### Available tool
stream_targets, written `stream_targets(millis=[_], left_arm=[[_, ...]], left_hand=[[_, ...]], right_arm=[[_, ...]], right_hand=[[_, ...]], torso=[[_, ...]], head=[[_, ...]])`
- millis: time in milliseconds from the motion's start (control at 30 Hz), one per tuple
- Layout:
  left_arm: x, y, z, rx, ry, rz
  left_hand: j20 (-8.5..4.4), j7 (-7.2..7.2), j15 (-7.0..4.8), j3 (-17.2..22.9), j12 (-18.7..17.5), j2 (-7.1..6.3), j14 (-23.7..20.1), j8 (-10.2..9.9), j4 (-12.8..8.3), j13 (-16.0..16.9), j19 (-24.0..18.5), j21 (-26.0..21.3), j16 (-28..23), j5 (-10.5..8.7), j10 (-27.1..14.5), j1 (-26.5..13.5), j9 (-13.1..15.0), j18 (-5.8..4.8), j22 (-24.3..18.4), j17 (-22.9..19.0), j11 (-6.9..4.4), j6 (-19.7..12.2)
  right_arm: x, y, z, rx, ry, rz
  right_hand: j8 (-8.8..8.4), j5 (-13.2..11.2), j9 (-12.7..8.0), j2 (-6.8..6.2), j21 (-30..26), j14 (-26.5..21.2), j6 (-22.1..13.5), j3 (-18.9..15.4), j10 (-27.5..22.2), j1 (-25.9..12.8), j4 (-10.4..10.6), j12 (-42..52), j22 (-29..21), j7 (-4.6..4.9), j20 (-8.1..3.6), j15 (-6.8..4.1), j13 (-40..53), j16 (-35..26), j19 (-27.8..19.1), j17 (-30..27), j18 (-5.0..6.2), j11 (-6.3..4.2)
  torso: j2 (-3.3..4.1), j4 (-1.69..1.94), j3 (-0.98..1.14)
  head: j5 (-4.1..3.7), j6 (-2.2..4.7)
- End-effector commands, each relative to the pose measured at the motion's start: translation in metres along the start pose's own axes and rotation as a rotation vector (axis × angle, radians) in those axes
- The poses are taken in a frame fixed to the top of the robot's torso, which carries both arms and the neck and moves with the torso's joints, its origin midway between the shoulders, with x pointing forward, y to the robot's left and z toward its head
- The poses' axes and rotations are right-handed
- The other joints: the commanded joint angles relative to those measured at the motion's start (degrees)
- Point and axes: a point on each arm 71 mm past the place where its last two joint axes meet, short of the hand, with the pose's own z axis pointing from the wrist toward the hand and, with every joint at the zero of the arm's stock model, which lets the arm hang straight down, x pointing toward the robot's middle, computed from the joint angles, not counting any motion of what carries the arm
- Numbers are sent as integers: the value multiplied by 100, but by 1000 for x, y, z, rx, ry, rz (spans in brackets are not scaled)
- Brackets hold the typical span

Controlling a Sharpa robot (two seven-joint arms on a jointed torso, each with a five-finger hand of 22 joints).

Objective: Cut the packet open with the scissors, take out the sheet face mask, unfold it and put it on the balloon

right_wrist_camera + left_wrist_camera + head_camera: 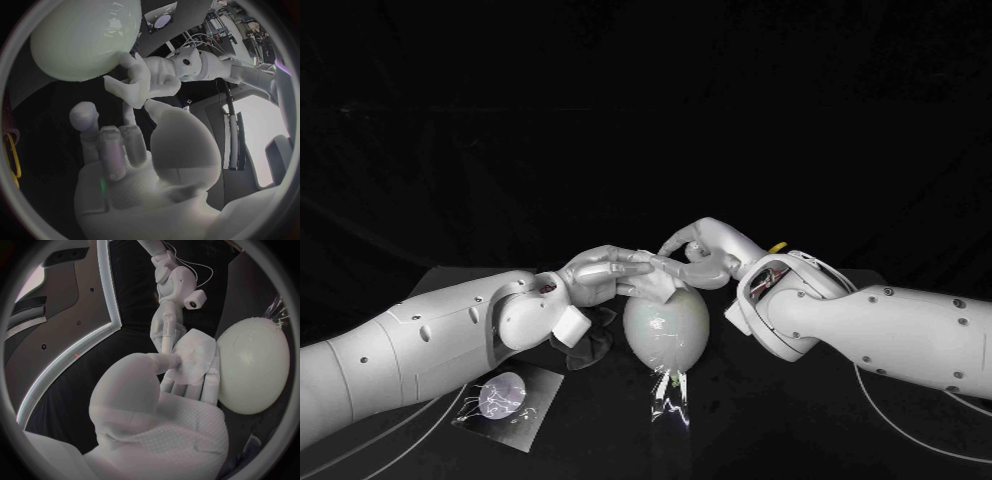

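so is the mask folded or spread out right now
Folded: the mask is a small wad pinched in the left hand by the balloon, not spread over it.

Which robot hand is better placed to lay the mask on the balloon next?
Left. The left robot hand pinches the sheet mask right beside the balloon; the right robot hand appears to hold nothing, its fingers apart.
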Motion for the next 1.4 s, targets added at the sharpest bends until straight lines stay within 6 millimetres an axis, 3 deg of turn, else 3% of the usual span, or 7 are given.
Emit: stream_targets(millis=[33, 67, 267, 433, 533, 833, 1400], left_arm=[[2, -2, 1, 14, 8, 2], [2, -2, 1, 14, 8, 2], [2, -2, 1, 13, 7, 2], [2, -1, 1, 12, 7, 3], [2, -1, 1, 12, 7, 3], [2, -1, 1, 10, 8, 5], [0, -1, -2, 2, 10, 10]], left_hand=[[-8, 173, -10, -41, 1, 15, 33, 18, -4, -7, 30, 39, 34, 13, 45, 28, 4, 102, 9, 9, 0, 44], [-8, 173, -10, -41, 1, 15, 33, 18, -4, -7, 30, 39, 34, 13, 45, 28, 4, 102, 9, 9, 0, 44], [-8, 173, -10, -41, 1, 15, 33, 18, -4, -7, 30, 39, 34, 13, 45, 28, 4, 102, 9, 9, 0, 44], [-9, 172, -11, -44, -3, 19, 37, 20, -2, -8, 32, 43, 33, 13, 50, 34, 4, 103, 11, 9, -2, 46], [-9, 172, -11, -44, -3, 19, 37, 20, -2, -8, 32, 43, 33, 13, 50, 34, 4, 103, 11, 9, -2, 46], [-9, 172, -11, -44, -3, 19, 37, 20, -2, -8, 32, 43, 33, 13, 50, 34, 4, 103, 11, 9, -2, 46], [-10, 169, -14, -51, -11, 22, 43, 23, 0, -9, 34, 51, 31, 13, 60, 45, 4, 103, 15, 8, -5, 48]], right_arm=[[1, 1, 0, -3, 19, -16], [1, 1, 0, -4, 18, -16], [0, 1, 0, -9, 4, -12], [-1, 1, -1, -14, -11, -2], [-2, 1, -1, -15, -21, 5], [-5, -2, -2, -7, -42, 25], [-12, -15, -3, 60, -63, 112]], right_hand=[[71, -79, 23, 98, 66, 566, 114, 78, 359, 192, -85, 57, 557, -43, -34, -42, 1173, 29, 27, 1439, -25, -42], [88, -191, 32, 189, 98, 577, 154, 155, 371, 309, -133, 72, 566, -70, -55, -65, 1188, 34, 53, 1458, -30, -67], [147, -324, 64, 421, 178, 600, 245, 412, 406, 580, -278, 116, 589, -138, -110, -124, 1231, 45, 119, 1502, -46, -132], [189, -476, 90, 516, 226, 604, 274, 619, 429, 699, -381, 147, 602, -165, -141, -152, 1261, 47, 158, 1509, -56, -160], [244, -579, 127, 600, 305, 604, 290, 941, 471, 852, -572, 209, 624, -180, -171, -178, 1319, 47, 216, 1509, -71, -180], [377, -616, 226, 564, 447, 604, 287, 1554, 522, 841, -918, 288, 659, -180, -187, -184, 1394, 47, 301, 1509, -98, -182], [397, -632, 241, 550, 459, 604, 291, 1595, 515, 814, -939, 272, 661, -178, -189, -186, 1381, 47, 308, 1509, -100, -183]], torso=[[-1, -3, 3], [-2, -2, 3], [0, -5, 3], [-1, -2, 3], [0, -2, 3], [0, -2, 3], [1, -7, 6]], head=[[0, 1], [-1, 2], [0, 5], [0, 4], [-3, 7], [0, 9], [-11, -2]])
